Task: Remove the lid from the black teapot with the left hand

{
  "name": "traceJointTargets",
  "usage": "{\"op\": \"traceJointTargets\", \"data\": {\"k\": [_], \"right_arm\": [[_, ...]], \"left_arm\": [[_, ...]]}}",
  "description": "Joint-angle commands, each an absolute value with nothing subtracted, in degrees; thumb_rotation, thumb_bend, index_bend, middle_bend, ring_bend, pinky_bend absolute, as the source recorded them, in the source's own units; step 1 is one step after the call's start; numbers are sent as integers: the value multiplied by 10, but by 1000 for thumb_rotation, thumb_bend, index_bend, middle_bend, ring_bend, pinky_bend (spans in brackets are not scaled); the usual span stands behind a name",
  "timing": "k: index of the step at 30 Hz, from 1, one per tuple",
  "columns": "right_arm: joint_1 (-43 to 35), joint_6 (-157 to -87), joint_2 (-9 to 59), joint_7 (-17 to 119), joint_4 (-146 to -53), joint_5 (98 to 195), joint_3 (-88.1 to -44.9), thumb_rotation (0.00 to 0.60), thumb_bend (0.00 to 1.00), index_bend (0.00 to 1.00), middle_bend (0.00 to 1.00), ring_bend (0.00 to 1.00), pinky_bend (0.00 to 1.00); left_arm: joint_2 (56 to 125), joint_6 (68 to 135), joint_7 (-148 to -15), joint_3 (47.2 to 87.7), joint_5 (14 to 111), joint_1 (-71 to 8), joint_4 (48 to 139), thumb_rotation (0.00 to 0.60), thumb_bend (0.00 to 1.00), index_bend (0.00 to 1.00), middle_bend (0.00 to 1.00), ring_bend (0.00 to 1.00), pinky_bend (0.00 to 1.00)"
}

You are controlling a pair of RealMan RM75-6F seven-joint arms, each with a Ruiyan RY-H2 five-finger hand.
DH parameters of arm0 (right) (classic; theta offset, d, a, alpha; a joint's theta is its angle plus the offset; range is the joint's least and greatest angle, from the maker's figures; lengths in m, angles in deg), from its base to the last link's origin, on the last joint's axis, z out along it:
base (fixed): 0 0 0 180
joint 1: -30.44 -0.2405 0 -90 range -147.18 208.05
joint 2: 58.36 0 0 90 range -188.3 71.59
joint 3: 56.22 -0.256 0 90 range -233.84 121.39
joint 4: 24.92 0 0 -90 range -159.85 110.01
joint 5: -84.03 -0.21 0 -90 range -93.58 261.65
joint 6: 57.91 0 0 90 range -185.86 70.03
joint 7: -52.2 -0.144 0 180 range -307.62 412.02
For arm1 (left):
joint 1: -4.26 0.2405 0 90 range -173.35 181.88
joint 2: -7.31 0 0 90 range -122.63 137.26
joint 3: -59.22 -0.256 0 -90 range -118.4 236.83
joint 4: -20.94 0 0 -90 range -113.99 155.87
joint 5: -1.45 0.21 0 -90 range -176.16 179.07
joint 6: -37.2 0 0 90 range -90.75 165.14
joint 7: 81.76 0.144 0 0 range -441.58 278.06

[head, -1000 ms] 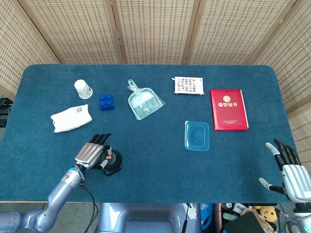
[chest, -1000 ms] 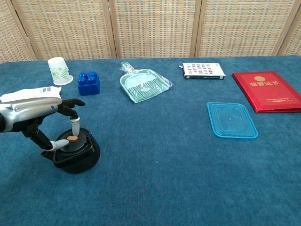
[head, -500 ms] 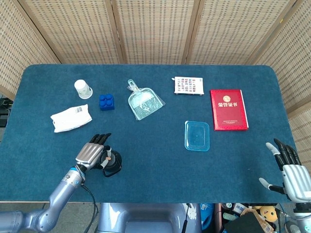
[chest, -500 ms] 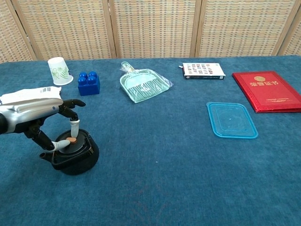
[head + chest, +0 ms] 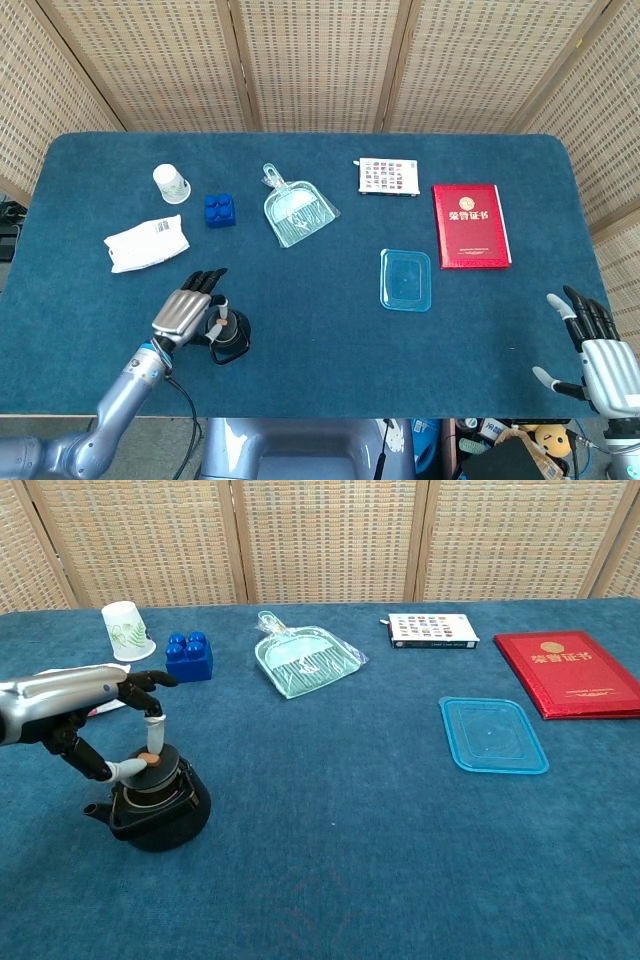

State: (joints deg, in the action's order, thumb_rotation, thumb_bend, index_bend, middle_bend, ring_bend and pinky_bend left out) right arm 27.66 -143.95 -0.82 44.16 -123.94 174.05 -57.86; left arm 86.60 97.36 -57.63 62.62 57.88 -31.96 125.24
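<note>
Now your left hand (image 5: 75,715) pinches the lid (image 5: 152,773) by its knob, other fingers spread clear, just above the black teapot (image 5: 155,810) at lower left, lifting the lid.

Black teapot (image 5: 160,810), red booklet (image 5: 568,672)

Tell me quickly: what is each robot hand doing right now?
Left robot hand: pinching the knob of the lid on the black teapot.
Right robot hand: open, holding nothing.

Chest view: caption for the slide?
Left robot hand pinches the knob of the lid, lifting it off the black teapot.
</note>
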Motion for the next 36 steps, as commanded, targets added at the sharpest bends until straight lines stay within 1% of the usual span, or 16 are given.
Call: {"op": "traceJointTargets", "data": {"k": [1,6,9,12,18,24,27,29,31,33,34,36], "right_arm": [[276,-1439,-8,442,-1240,1741,-578,600,0,0,0,0,0],[276,-1439,-8,444,-1240,1742,-578,600,0,0,0,0,0],[276,-1439,-7,445,-1241,1742,-578,600,0,0,0,0,0],[276,-1437,-7,446,-1241,1741,-577,600,0,0,0,0,0],[273,-1431,-5,452,-1242,1740,-576,600,0,0,0,0,0],[272,-1426,-4,454,-1242,1737,-576,600,0,0,0,0,0],[272,-1427,-4,452,-1241,1735,-577,600,0,0,0,0,0],[272,-1427,-5,450,-1241,1735,-577,600,0,0,0,0,0],[272,-1427,-5,449,-1240,1735,-577,600,0,0,0,0,0],[272,-1428,-6,448,-1241,1737,-577,600,0,0,0,0,0],[272,-1429,-6,447,-1241,1737,-576,600,0,0,0,0,0],[273,-1430,-7,447,-1242,1738,-576,600,0,0,0,0,0]], "left_arm": [[839,982,-593,636,592,-315,1273,600,426,559,0,0,0],[806,983,-615,651,585,-311,1271,600,425,559,0,0,0],[792,963,-648,658,576,-310,1240,600,426,559,0,0,0],[790,940,-680,654,584,-307,1198,600,426,559,0,0,0],[827,891,-737,648,584,-306,1103,600,426,559,0,0,0],[872,868,-773,650,595,-309,1034,600,425,559,0,0,0],[883,864,-786,652,604,-308,1018,600,426,555,0,0,0],[881,856,-791,649,609,-308,1016,600,426,456,0,0,0],[876,850,-794,648,612,-308,1019,600,415,217,0,0,0],[865,850,-803,649,621,-305,1031,600,385,62,0,0,0],[859,853,-807,649,625,-303,1038,600,360,10,0,0,0],[846,863,-814,651,637,-298,1052,600,342,0,0,0,0]]}}
